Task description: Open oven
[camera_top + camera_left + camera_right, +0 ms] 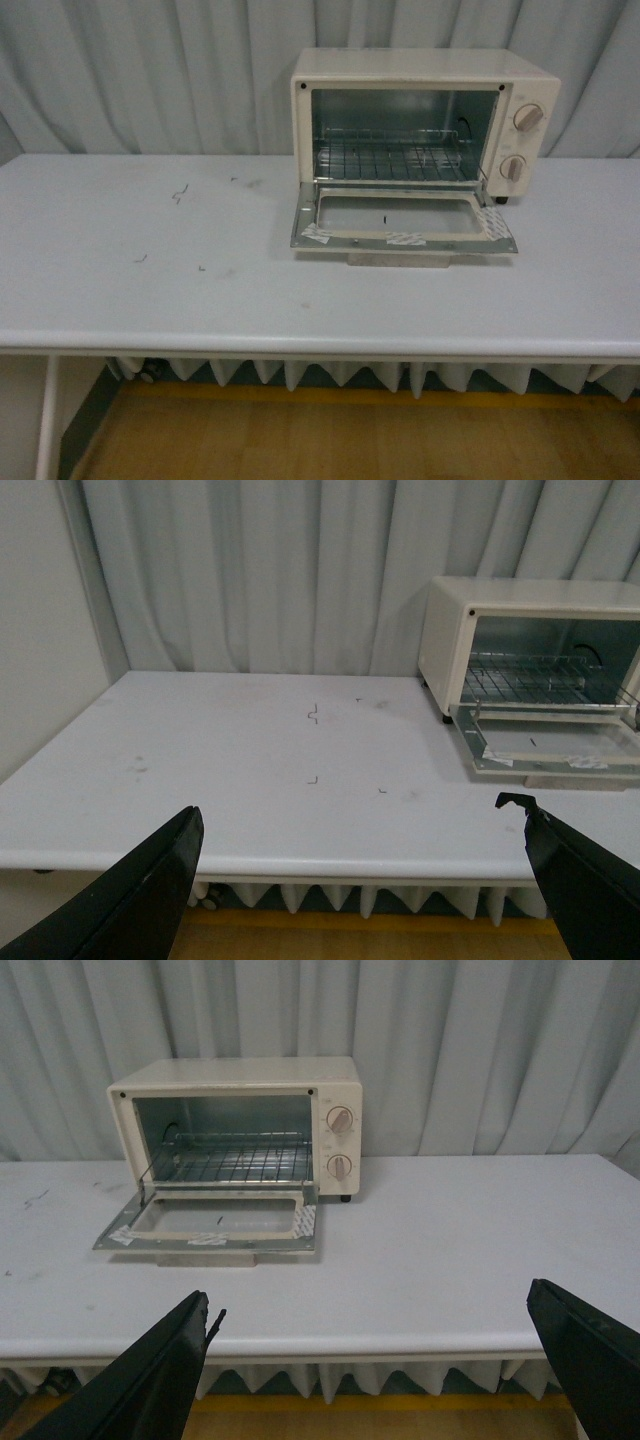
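Note:
The cream-white oven (420,70) stands at the back right of the white table (150,290). Its glass-windowed door (400,220) lies folded down flat, and the wire rack (395,160) shows inside. Two knobs (527,118) sit on its right face. The oven also shows in the left wrist view (520,600) and the right wrist view (240,1075). My left gripper (360,825) and right gripper (370,1305) are both open and empty, held back off the table's front edge, away from the oven. Neither arm shows in the front view.
Grey curtains (150,70) hang behind the table. Small dark marks (180,192) lie on the table's left half. The table's front edge (300,350) runs above a wooden floor (330,440).

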You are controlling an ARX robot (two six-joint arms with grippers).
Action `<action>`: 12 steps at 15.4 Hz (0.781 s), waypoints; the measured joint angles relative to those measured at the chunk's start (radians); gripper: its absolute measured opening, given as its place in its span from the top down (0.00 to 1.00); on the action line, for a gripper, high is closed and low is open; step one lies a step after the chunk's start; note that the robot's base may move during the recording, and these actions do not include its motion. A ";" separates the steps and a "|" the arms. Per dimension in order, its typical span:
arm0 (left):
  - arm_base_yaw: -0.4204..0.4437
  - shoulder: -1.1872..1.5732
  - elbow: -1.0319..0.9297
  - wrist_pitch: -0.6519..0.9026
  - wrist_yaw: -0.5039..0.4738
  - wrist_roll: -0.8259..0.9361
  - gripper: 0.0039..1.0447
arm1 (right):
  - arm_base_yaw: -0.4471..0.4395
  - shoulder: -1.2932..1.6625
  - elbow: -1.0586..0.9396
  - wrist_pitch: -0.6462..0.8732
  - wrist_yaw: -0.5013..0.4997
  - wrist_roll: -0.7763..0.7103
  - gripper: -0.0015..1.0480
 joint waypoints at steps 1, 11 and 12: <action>0.000 0.000 0.000 0.001 0.000 0.000 0.06 | 0.000 0.000 0.000 0.001 0.000 0.000 0.06; 0.000 0.000 0.000 0.000 0.000 0.000 0.06 | 0.000 0.000 0.000 0.000 0.000 0.000 0.06; 0.000 0.000 0.000 0.000 0.000 0.000 0.06 | 0.000 0.000 0.000 0.000 0.000 0.000 0.06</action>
